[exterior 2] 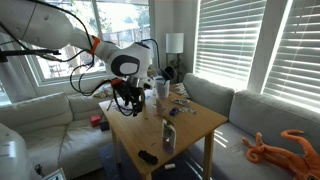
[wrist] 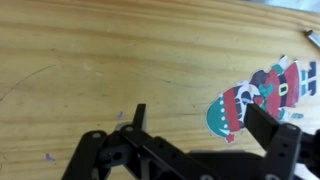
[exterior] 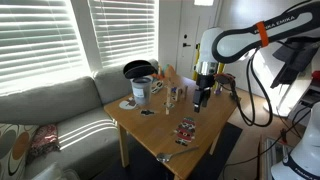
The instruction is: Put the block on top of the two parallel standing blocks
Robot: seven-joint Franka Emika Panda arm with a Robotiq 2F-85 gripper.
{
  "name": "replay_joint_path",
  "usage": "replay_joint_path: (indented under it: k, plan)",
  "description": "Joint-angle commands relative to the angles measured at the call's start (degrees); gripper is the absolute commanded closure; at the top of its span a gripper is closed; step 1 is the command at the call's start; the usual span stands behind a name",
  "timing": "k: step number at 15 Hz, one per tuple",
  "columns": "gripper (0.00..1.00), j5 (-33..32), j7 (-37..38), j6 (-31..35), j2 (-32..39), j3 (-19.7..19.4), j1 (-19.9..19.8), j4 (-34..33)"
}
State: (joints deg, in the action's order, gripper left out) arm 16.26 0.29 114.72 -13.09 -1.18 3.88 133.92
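My gripper [wrist: 200, 125] is open and empty, hanging low over bare wooden tabletop [wrist: 90, 60]; nothing sits between the two black fingers. In both exterior views it [exterior: 202, 97] [exterior 2: 125, 98] hangs at one side of the small wooden table. Two small pale upright blocks [exterior: 177, 94] stand near the table's middle, beside the white mug [exterior: 140, 90] and apart from the gripper. I cannot make out the loose block in any view. A Santa sticker [wrist: 255, 100] lies on the table just beyond the right finger.
A black pot [exterior: 137, 70] sits on top of the mug and a tall yellow thing [exterior: 168, 75] stands by the door. A bottle [exterior 2: 168, 135] and a small dark object [exterior 2: 147, 157] sit near the front edge. Sofas surround the table [exterior: 160, 135].
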Motion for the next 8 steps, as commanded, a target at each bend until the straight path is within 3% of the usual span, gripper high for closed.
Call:
replay_joint_path:
  k: [1,3,8]
  plan:
    - [0.0,0.1,-0.1,-0.1,0.0,0.7,-0.7,-0.1]
    - [0.0,0.1,-0.1,-0.1,0.0,0.7,-0.7,-0.1]
    - [0.0,-2.4,8.9,5.9,-13.6,3.9,-0.8,3.2]
